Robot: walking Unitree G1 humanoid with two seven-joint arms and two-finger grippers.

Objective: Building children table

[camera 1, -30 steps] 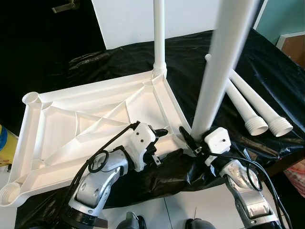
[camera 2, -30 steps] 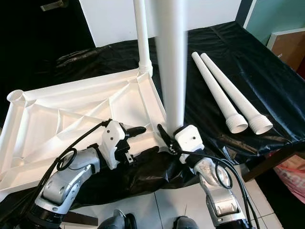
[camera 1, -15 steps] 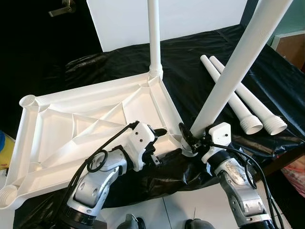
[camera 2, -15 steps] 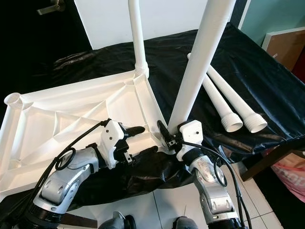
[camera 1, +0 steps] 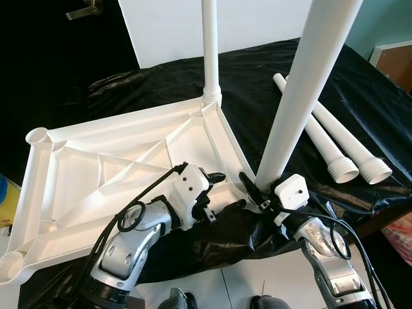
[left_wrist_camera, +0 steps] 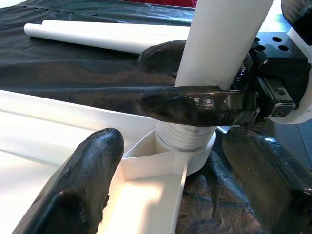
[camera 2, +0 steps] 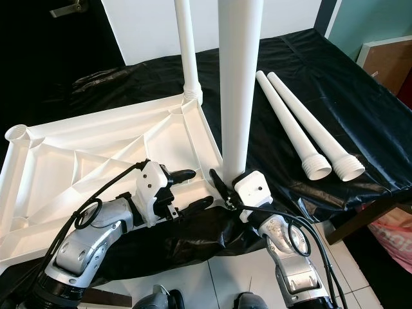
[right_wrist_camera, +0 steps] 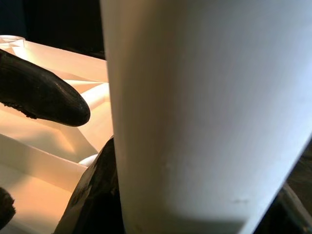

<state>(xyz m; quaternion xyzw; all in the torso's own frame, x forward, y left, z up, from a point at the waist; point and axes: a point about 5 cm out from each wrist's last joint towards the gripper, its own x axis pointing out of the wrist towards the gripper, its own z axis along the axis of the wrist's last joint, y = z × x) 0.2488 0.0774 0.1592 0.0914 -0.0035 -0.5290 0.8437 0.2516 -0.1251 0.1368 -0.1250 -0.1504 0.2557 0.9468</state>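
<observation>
Left wrist view shows the right pincer [left_wrist_camera: 195, 78] clamped on a white leg [left_wrist_camera: 219, 53] whose threaded end sits in the tabletop's [camera 1: 116, 161] corner socket [left_wrist_camera: 187, 146]. Left pincer [camera 1: 225, 191], fingers spread and holding nothing, straddles the tabletop rim at 9 o'clock of that leg. 2 spare legs [camera 1: 335, 141] lie at 3 o'clock on the black-draped table [camera 1: 257, 77].

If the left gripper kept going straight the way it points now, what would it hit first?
Probably the table leg held by the right gripper, at its threaded base in the tabletop's corner socket. The left gripper points straight there.

Upturned white tabletop [camera 1: 116, 161], two legs [camera 1: 212, 51] upright, two legs [camera 1: 335, 145] loose
</observation>
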